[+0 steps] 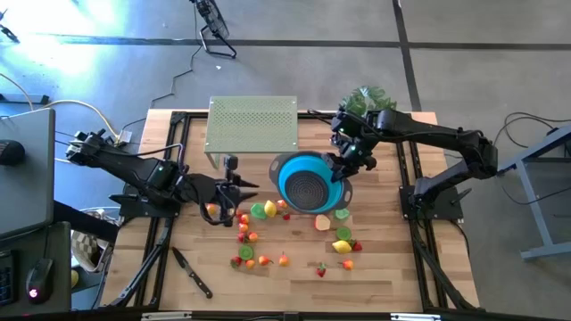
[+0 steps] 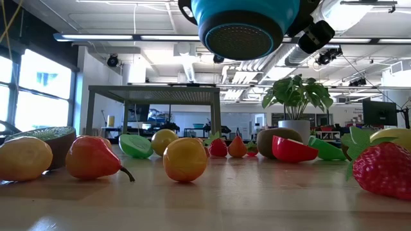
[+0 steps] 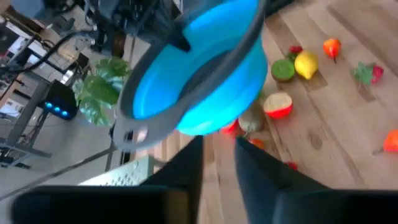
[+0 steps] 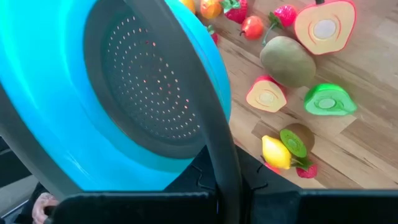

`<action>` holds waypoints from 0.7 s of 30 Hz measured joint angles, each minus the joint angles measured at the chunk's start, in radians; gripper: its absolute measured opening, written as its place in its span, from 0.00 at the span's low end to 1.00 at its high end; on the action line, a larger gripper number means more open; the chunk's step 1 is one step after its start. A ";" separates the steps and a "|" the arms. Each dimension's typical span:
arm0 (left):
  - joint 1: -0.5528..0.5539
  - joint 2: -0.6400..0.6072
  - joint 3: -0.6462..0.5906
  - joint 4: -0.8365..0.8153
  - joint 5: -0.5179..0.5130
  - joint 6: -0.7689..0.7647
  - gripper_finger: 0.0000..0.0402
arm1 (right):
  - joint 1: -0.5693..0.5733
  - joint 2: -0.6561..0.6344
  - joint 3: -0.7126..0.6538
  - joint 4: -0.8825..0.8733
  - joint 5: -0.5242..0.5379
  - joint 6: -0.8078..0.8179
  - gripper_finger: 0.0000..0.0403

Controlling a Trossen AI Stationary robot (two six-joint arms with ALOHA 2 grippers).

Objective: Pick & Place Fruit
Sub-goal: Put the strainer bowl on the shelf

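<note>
Fruit is lying scattered across the desk, all of it outside the blue bowl. From the high view I am seeing the right jaws clamping the bowl's rim and holding it tipped above the pile; the fruit is sitting just below and beside them. I judge they are keeping it lifted so pieces can be dropped in. The left jaws are hovering just beside the nearest pieces, just short of the bowl; whether they are open or closed I cannot tell here.

In the low view the bowl's perforated underside is hanging clear of the wood, with a pear, an orange and a strawberry resting below. A metal stand and a potted plant are standing behind, in a bright room.

The left wrist view is showing the left fingers slightly parted with nothing visible between them, and the bowl beyond.

The right wrist view is showing the grey rim running between the right jaws, fruit halves on the planks past them.
</note>
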 joint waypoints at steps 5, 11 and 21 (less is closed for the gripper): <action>0.000 0.035 0.000 0.098 0.025 0.080 0.43 | 0.000 0.000 0.000 -0.001 0.000 0.000 0.01; 0.000 0.088 -0.001 0.169 0.035 0.086 0.52 | 0.019 0.000 0.000 -0.019 0.007 0.000 0.01; -0.029 0.182 -0.001 0.202 0.031 0.086 0.53 | 0.047 0.001 0.000 -0.060 0.082 0.024 0.01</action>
